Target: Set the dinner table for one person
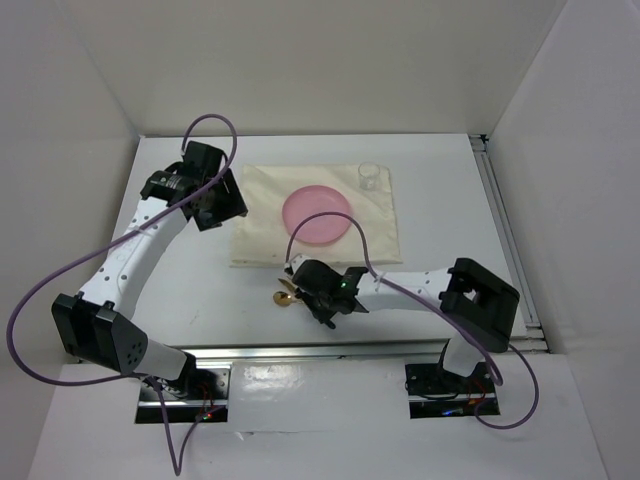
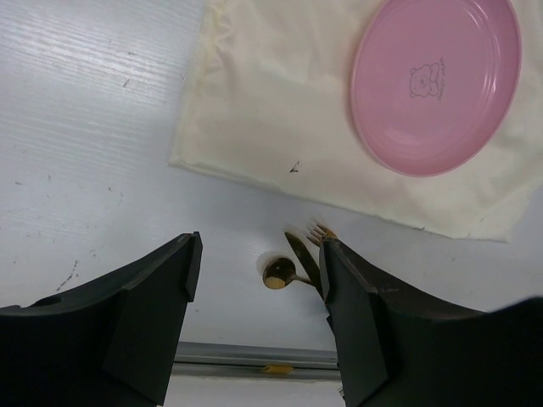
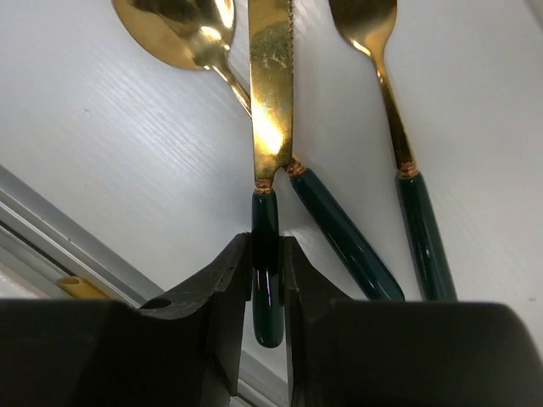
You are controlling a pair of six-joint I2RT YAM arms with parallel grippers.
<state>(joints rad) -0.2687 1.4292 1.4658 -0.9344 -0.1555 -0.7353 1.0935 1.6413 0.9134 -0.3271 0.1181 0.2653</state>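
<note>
Noted: right end effector point(image 3: 267, 254) clamped on knife point(image 3: 271, 110) handle by the surface's point(image 3: 93, 144) near edge. I judged lifting could drag the touching spoon point(image 3: 182, 30). The left end effector point(image 2: 260, 248) stood apart.

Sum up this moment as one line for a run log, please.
right hand: shut on knife handle | left hand: open, empty | spoon, fork: beside knife | pink plate: on cream cloth

The white table point(image 1: 450, 200), with a metal rail point(image 1: 330, 350) along its near edge, carries a cream cloth point(image 1: 265, 215) toward its far middle. Near the cloth's front edge are a gold spoon point(image 3: 182, 30), knife point(image 3: 271, 85) and fork point(image 3: 382, 68) with dark green handles. The knife's blade crosses over the spoon's neck.
</note>
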